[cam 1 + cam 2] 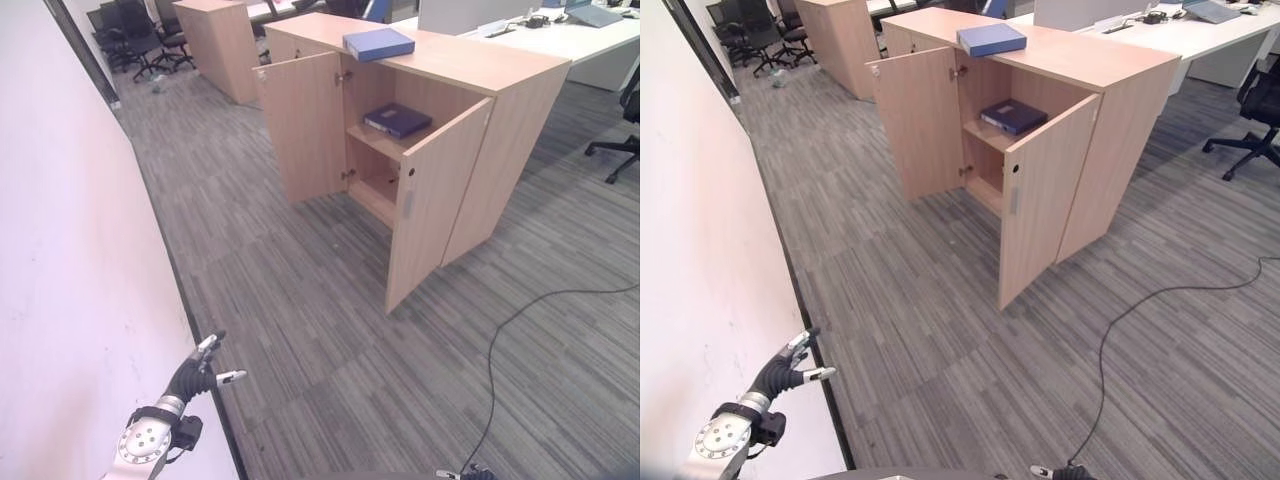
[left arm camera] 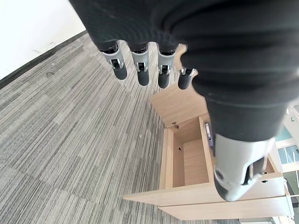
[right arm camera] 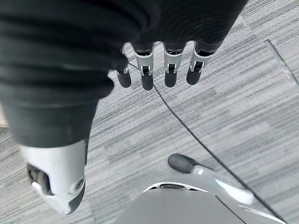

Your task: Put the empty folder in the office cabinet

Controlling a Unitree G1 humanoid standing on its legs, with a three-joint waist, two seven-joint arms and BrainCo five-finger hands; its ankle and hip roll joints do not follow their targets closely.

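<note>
A wooden office cabinet [image 1: 500, 150] stands ahead across the carpet with both doors swung open. A blue folder [image 1: 378, 43] lies flat on its top. A darker blue folder [image 1: 397, 120] lies on the upper shelf inside. My left hand [image 1: 203, 372] hangs low at the lower left beside the wall, far from the cabinet; it is open and holds nothing. In the left wrist view its fingers [image 2: 141, 70] hang relaxed above the cabinet [image 2: 187, 158]. My right hand [image 3: 147, 74] is open over the carpet and empty.
A white wall [image 1: 70, 280] runs along my left. The cabinet's right door [image 1: 430, 205] juts out toward me, and its left door [image 1: 305, 125] stands open too. A second cabinet [image 1: 215, 40] and office chairs [image 1: 140, 40] stand at the back left. Desks [image 1: 585, 40] are at the back right.
</note>
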